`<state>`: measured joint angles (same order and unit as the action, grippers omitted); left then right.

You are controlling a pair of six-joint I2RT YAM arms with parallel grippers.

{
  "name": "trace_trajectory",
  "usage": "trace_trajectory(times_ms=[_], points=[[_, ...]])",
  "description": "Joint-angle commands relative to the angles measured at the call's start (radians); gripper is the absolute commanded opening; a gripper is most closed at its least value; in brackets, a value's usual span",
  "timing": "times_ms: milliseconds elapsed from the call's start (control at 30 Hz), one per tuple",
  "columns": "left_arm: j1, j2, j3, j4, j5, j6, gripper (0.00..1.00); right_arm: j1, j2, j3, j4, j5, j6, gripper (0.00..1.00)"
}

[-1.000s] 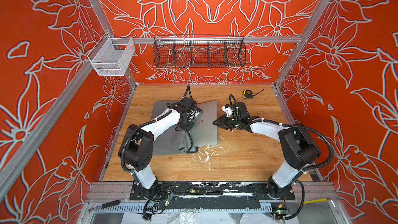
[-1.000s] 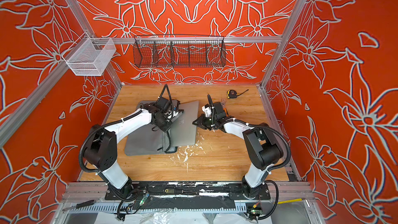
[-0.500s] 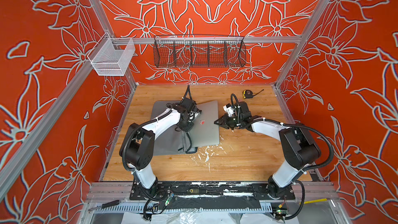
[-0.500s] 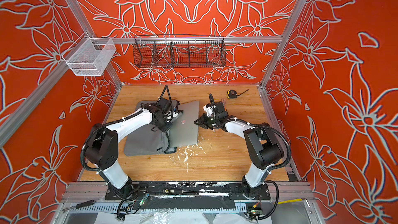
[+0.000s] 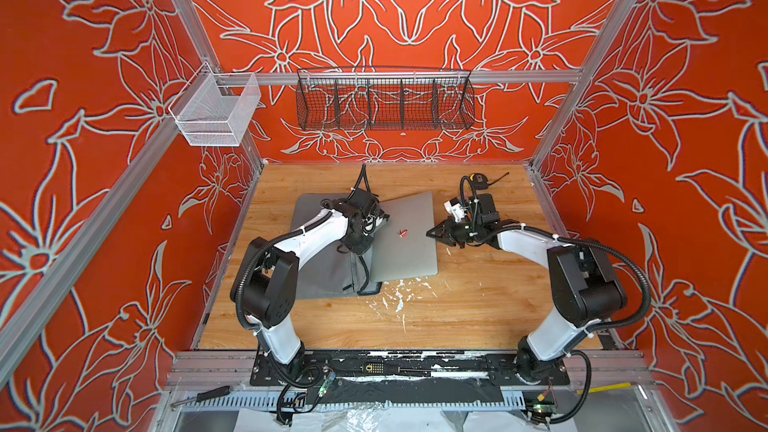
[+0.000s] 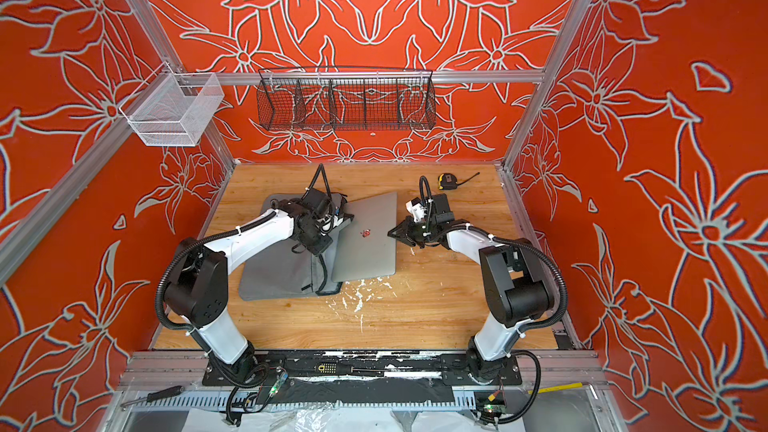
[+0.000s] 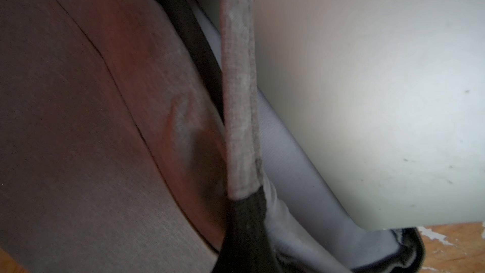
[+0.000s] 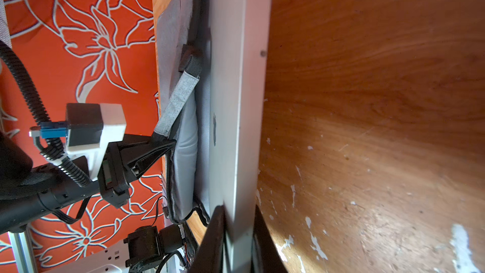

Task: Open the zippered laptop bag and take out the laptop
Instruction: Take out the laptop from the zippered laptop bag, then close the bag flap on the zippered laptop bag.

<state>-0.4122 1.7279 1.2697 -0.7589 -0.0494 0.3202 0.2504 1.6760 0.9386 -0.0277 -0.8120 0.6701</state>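
Laptop (image 5: 409, 255), thin, silver-grey, rectangular metal, small shiny logo at lid centre: lies lid-up on wooden bench (image 5: 478, 297), mostly out of large flat grey fabric laptop bag (image 5: 322, 280) with dark zipper edging, only the strip along its left side overlapping the open mouth and pale lining.
Laptop bag: flat on bench at the laptop's left, zip undone along the side facing it.
Strap handle (image 8: 178, 101), grey webbing with dark ends: drawn straight from its anchor on the bag to the left claw (image 8: 170, 141).
Left claw: pressed together on the strap handle's end; judged to be lifting the upper flap and anchoring the bag so the metal slides free without dragging fabric along.
Right claw (image 5: 430, 234): pinching the laptop's right edge, one jaw over the lid, one beneath; judged to be the pulling grip.
Relation: laptop spans the gap between both claws, right claw holding one edge, left claw just beside the opposite one; extraction judged nearly complete
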Motion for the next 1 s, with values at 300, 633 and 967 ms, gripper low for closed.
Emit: trace_trajectory(times_ms=[300, 633, 967], points=[[0.019, 0.047, 0.003, -0.105, -0.141, 0.065, 0.00, -0.076, -0.019, -0.021, -0.059, -0.033, -0.096, 0.00], [0.025, 0.052, 0.008, -0.102, -0.145, 0.044, 0.00, -0.104, -0.028, -0.042, -0.101, -0.025, -0.137, 0.00], [0.026, 0.043, -0.003, -0.108, -0.155, 0.066, 0.00, -0.194, -0.072, -0.040, -0.215, -0.037, -0.218, 0.00]])
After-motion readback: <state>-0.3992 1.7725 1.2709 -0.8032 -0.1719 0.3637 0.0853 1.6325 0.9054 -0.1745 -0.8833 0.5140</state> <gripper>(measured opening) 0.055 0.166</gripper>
